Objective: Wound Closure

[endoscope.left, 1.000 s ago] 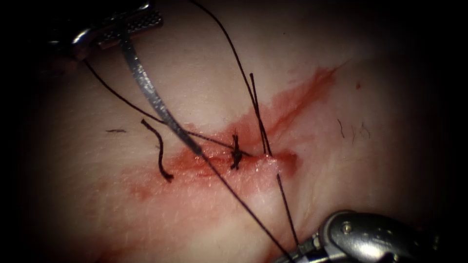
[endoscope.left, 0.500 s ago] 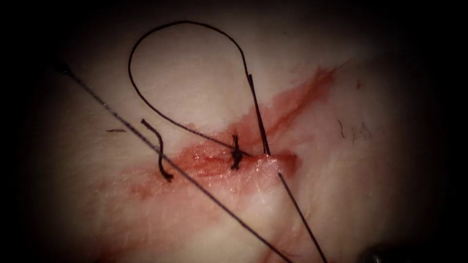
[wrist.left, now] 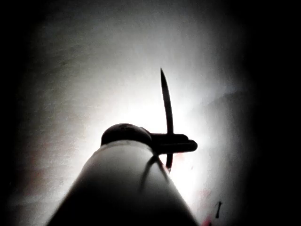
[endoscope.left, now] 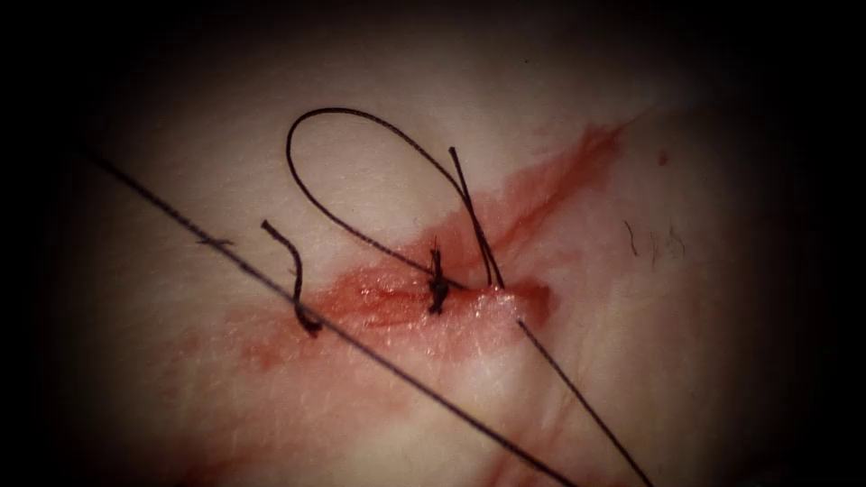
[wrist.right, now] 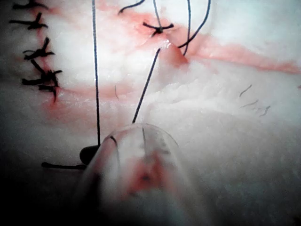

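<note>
Black thread (endoscope.left: 361, 343) loop by knot (endoscope.left: 437, 287); L hand (wrist.left: 181, 143) tight on needle (wrist.left: 165, 99) tail, off tissue (endoscope.left: 631, 343); R hand (wrist.right: 89, 154) unclear.

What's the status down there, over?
Left tool shut on needle near its tail, off the tissue. Right tool: hold unclear. Thread loops above the cut; cut thread end lying left.

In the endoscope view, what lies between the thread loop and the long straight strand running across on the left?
Between the thread loop and the long strand lies a short curled cut end of thread on the tissue, its lower tip meeting the strand.
</note>
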`<state>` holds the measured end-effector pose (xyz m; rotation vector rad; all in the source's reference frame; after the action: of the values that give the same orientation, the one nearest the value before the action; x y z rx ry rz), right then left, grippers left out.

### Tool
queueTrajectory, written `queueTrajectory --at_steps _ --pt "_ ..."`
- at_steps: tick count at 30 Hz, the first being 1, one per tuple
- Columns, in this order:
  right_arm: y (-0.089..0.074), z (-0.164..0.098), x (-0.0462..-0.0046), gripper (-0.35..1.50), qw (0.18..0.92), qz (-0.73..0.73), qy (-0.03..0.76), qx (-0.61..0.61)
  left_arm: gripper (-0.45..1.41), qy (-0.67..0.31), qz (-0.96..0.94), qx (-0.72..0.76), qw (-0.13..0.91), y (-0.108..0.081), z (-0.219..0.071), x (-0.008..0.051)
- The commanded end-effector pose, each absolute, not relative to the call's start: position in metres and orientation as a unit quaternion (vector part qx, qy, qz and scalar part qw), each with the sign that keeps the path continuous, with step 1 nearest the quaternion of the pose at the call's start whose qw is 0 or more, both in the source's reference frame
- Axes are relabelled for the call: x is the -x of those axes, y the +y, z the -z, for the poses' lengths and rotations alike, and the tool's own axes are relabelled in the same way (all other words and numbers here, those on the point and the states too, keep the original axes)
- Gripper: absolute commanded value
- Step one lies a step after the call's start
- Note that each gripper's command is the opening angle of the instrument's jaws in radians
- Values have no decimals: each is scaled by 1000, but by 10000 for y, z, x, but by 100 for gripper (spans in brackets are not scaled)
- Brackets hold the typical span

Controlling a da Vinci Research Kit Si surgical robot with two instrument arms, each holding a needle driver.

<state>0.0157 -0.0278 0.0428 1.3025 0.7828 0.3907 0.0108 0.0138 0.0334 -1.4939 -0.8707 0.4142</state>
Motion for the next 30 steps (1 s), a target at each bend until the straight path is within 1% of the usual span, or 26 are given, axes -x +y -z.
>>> queueTrajectory --at_steps 1,5,7,11,13,14,17,19,20,24,26,30 --pt "-275 -427 -163 -35 706 -177 351 -589 -45 -377 -178 653 632 140 -337 -106" --pt "-272 -424 -156 -35 711 -185 360 -575 -45 -368 -180 657 633 141 -334 -110" --pt "-262 -423 -161 -35 721 -148 430 -523 -45 -367 -183 661 628 139 -335 -104" --pt "-231 -415 -170 -35 701 -147 526 -459 -45 -379 -189 667 613 133 -340 -81" --pt "-210 -405 -172 10 696 -171 556 -421 -45 -402 -197 662 601 127 -342 -64" --pt "-201 -400 -173 19 698 -176 572 -394 -45 -414 -202 656 597 124 -342 -56" --pt "-160 -380 -177 14 682 -222 605 -345 -45 -443 -222 635 593 112 -345 -28" --pt "-132 -369 -179 0 663 -274 620 -317 -45 -457 -239 622 590 103 -348 -9" --pt "-114 -363 -180 -13 649 -304 629 -301 -45 -460 -244 618 589 100 -351 -2" --pt "-70 -361 -183 -32 610 -380 649 -248 -45 -482 -261 604 579 89 -359 18" --pt "-62 -372 -184 -35 613 -390 655 -209 -45 -488 -269 595 578 85 -363 25" --pt "-66 -408 -192 -35 631 -406 640 -162 -45 -494 -274 590 577 81 -370 33"
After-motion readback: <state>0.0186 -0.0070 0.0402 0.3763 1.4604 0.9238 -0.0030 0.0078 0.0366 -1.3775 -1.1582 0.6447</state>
